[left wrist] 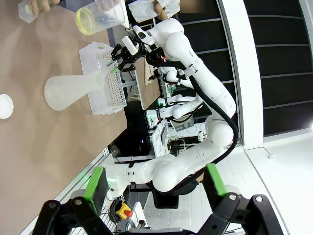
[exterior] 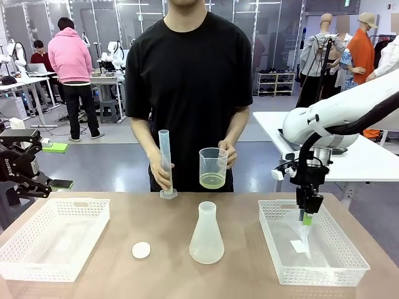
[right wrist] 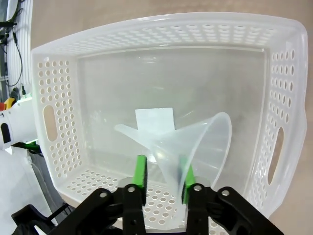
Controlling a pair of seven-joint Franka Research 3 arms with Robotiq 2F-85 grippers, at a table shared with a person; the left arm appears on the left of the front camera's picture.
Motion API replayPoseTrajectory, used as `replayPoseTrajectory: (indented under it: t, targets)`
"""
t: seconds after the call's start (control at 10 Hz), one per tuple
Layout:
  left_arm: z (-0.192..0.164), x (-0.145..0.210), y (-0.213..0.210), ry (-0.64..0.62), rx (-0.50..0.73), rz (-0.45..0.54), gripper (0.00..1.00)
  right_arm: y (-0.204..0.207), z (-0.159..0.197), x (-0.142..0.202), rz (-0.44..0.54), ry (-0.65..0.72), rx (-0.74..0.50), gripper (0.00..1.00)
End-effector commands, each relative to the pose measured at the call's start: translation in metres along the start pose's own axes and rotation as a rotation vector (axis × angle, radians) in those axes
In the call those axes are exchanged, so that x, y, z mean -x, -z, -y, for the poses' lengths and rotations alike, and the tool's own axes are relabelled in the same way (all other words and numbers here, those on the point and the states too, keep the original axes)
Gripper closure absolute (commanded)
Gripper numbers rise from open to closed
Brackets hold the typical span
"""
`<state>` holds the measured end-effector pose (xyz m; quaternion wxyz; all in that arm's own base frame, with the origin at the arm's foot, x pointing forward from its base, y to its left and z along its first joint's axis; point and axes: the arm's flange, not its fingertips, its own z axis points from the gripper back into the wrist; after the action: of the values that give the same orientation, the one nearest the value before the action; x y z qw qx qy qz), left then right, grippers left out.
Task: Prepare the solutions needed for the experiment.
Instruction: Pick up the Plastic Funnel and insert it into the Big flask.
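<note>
Table (exterior: 159, 280): one, brown.
Baskets: two, white and perforated, left basket (exterior: 75, 201) and right basket (exterior: 269, 240), one at each side of the table.
Left gripper (left wrist: 154, 181): jaws spread wide, holding nothing, out past the left basket.
Right gripper (right wrist: 163, 164): down in the right basket, pads clamped on the funnel.
Flask (exterior: 207, 240): one, translucent, upright between the baskets.
Cylinder (exterior: 165, 159): one, upright at the far edge, a person's hand (exterior: 163, 177) around it.
Beaker (exterior: 213, 163): one, held up in the person's other hand.
Funnel (right wrist: 195, 144): one, clear, lying tilted in the right basket.
Solution (exterior: 212, 181): shallow pale yellow layer in the beaker's bottom, well apart from both grippers, left of and beyond the right one.
Cap (exterior: 141, 250): one white disc, left of the flask.
</note>
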<state>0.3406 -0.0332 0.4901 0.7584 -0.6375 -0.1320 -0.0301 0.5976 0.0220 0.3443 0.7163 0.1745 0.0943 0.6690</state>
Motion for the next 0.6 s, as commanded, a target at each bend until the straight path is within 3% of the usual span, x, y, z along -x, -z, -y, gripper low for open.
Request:
replayPoseTrajectory:
  t: [0.0, 0.2, 0.5]
  targets:
    - [0.0026, -0.0011, 0.0015, 0.0, 0.021, 0.003, 0.0, -0.0092, 0.0073, -0.0004, 0.003, -0.014, -0.012, 0.81]
    - [0.0026, -0.0011, 0.0015, 0.0, 0.021, 0.003, 0.0, -0.0141, 0.0091, -0.0005, -0.016, -0.026, -0.037, 1.0]
    - [0.0026, -0.0011, 0.0015, 0.0, 0.021, 0.003, 0.0, -0.0166, 0.0099, -0.0002, 0.017, -0.046, -0.077, 1.0]
